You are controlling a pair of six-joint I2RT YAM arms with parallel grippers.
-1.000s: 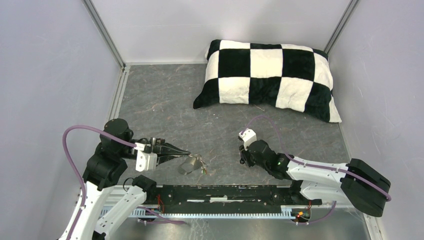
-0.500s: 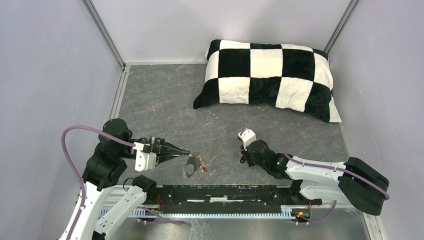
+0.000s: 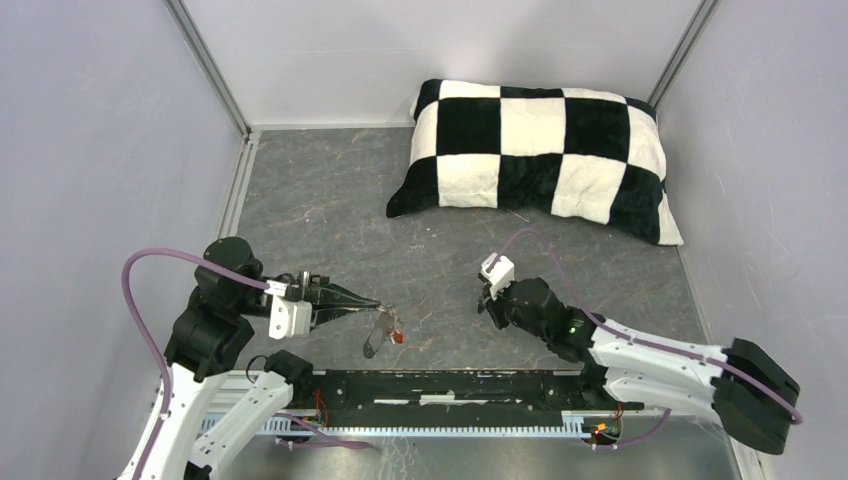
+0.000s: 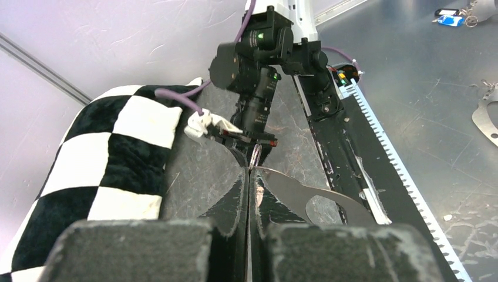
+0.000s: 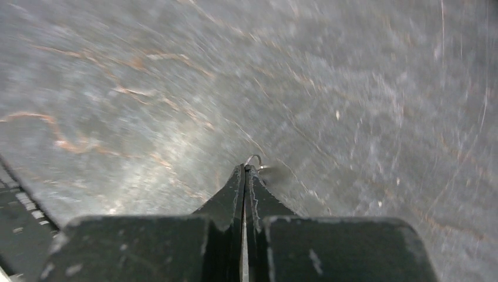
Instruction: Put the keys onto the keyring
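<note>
My left gripper is shut on the edge of the keyring, a flat grey fob that hangs tilted below the fingertips. In the left wrist view the keyring runs off to the right with its oblong slot showing. A red-tagged key dangles beside the fob. My right gripper is low over the table, right of the fob and apart from it. Its jaws are shut in the right wrist view, with a small wire ring sticking out past the right gripper; the picture is blurred.
A black-and-white checked pillow lies at the back right. Grey walls close in the table on three sides, and a black rail runs along the near edge. Beyond the rail, loose keys with a blue tag lie on the metal bench.
The right gripper has closed and its arm has lifted a little. The fob in the left gripper has swung from flat to nearly edge-on, and the red tag has shifted with it.
</note>
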